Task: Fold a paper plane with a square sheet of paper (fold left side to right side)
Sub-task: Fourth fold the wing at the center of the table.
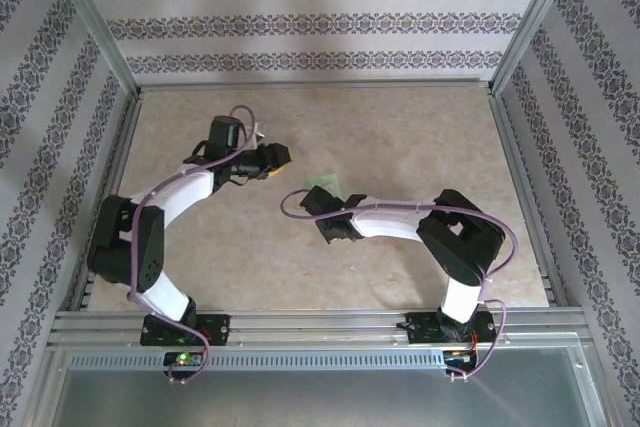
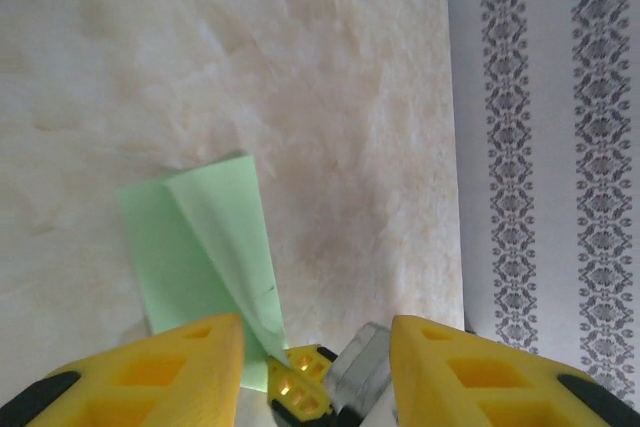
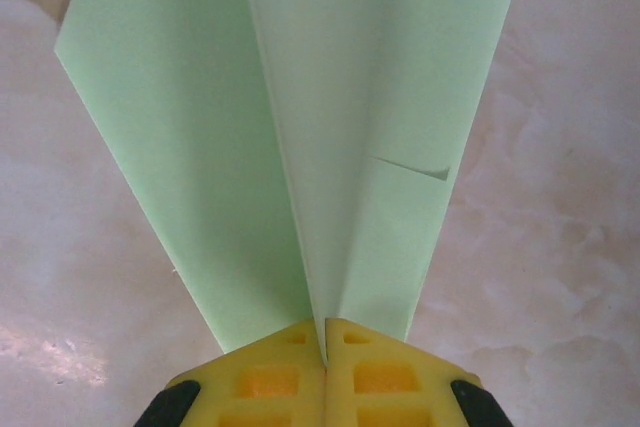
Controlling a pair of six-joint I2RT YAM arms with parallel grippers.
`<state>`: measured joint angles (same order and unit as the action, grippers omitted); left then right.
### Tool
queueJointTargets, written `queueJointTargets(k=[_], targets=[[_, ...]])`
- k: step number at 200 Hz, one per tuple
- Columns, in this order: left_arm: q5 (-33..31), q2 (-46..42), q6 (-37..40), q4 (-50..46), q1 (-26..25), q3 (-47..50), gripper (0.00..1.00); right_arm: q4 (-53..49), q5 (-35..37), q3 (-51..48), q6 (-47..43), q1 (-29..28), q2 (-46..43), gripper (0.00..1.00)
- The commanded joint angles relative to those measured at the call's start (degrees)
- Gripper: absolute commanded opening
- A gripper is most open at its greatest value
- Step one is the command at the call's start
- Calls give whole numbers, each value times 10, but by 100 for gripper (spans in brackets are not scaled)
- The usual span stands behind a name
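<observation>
The square sheet of paper is folded into a narrow light green paper plane (image 3: 330, 137) with a centre crease and two wings spreading away from me. My right gripper (image 3: 325, 337) is shut on that crease at the plane's narrow end. From above, the plane (image 1: 325, 184) lies mid-table in front of the right gripper (image 1: 320, 197). My left gripper (image 1: 282, 157) hovers just left of it, open, with nothing between its yellow fingers (image 2: 190, 367). In the left wrist view the plane (image 2: 200, 247) runs down to the right gripper's yellow tip (image 2: 295, 382), close to my left gripper (image 2: 315, 352).
The beige marbled table (image 1: 400, 137) is fenced by metal frame rails (image 1: 515, 162) and patterned wallpaper walls (image 2: 540, 147). Both arm bases sit at the near edge (image 1: 320, 332). Bare table stretches behind and to the right of the plane.
</observation>
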<state>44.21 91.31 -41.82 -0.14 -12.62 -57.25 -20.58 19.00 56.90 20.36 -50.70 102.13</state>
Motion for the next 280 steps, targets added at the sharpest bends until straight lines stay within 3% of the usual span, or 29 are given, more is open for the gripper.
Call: queueJointTargets(k=[1,29,85,124,175,280], targets=[[15,-29,50,-77,27,18,43,7,-108,-14,-7,29,-27,0],[22,-29,86,-126,28,15,43,29,-242,-31,1,78,-36,0],[53,11,51,-63,-13,45,43,79,-402,-64,23,149,-34,0],[47,56,29,-29,-61,29,42,116,-438,-88,43,177,-25,0],[-4,123,27,-52,-114,-24,43,146,-459,-104,57,196,-18,0],[-47,212,-1,-63,-148,-99,46,156,-458,-108,59,199,-14,0]])
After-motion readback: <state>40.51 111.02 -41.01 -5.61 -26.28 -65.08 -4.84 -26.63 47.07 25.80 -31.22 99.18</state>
